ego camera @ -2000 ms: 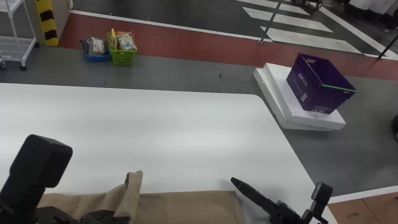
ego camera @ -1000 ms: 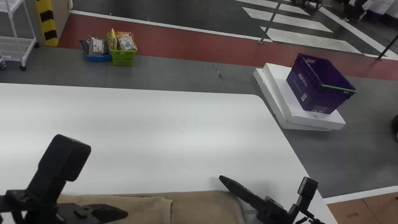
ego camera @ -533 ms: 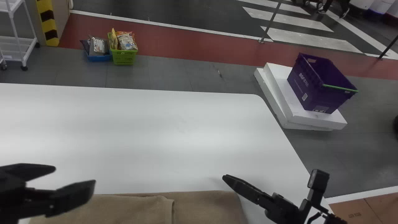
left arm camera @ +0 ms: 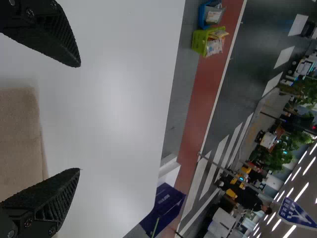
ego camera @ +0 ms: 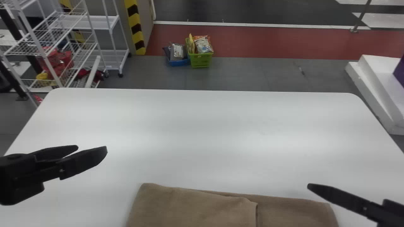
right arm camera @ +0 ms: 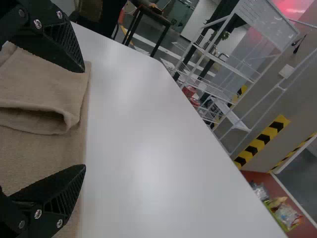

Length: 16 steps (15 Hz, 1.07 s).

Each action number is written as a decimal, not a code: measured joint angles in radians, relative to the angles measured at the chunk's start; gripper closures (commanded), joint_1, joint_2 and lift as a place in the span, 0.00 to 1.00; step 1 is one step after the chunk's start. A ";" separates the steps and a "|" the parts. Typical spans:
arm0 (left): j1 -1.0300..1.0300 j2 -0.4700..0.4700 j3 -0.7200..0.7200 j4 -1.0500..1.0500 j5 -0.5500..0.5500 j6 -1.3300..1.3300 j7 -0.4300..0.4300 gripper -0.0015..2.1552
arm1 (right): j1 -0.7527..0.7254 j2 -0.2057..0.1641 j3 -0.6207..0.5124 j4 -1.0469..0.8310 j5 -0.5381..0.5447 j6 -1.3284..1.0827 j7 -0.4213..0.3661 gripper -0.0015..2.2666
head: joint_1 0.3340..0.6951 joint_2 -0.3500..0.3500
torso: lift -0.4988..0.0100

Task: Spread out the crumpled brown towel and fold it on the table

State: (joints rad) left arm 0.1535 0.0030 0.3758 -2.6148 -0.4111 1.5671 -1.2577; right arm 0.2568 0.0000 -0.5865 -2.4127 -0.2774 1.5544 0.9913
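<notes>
Floor (ego camera: 246, 75): grey tiles, with a red strip (ego camera: 268, 44) beyond them.
White table (ego camera: 221, 142): flat, in front of us, with wire racks (ego camera: 47, 47) past its far left corner.
Brown towel (ego camera: 189, 208): on our side of the table, laid out flat; its left part is doubled over toward the right, its far edge runs roughly left to right, and we cannot tell its long axis, as the near part is cut off.
Left gripper (ego camera: 91, 148): fingers parted, nothing held, beyond and left of the towel, apart from it.
Right gripper (right arm camera: 84, 119): fingers wide apart, nothing held, by the towel's far right corner; this is our nearer hand.
Flap edge (ego camera: 257, 216): short of the right side, leaving a strip uncovered.
Next fold: we judge spreading done and folding partly done; that strip likely comes leftward over the flap, and a shallow pinch could slip.
</notes>
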 measured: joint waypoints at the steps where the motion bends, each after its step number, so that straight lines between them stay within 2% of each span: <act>1: -0.003 0.000 0.023 0.008 0.015 0.000 0.000 0.03 | -0.024 0.000 0.008 -0.032 0.000 0.002 -0.033 0.06 | 1.00 0.56 | 0.73; 5: -0.007 0.000 0.071 0.058 0.036 0.000 -0.004 0.03 | -0.163 0.000 0.036 -0.087 0.006 0.004 -0.103 0.06 | 1.00 0.60 | 0.73; 7: -0.008 0.000 0.073 0.077 0.039 0.000 0.000 0.03 | -0.174 0.000 0.074 -0.087 0.029 0.004 -0.126 0.06 | 1.00 0.61 | 0.73; 11: -0.023 0.000 0.074 0.113 0.040 0.000 0.007 0.03 | -0.158 0.000 0.111 -0.061 0.045 0.003 -0.125 0.06 | 1.00 0.64 | 0.73; 16: -0.031 0.000 0.064 0.164 0.037 0.000 0.032 0.03 | -0.037 0.000 0.107 -0.024 -0.027 0.003 -0.159 0.07 | 1.00 0.68 | 0.73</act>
State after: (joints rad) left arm 0.1229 0.0031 0.4401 -2.4512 -0.3744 1.5671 -1.2255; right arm 0.2196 0.0000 -0.4792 -2.4362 -0.3047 1.5579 0.8324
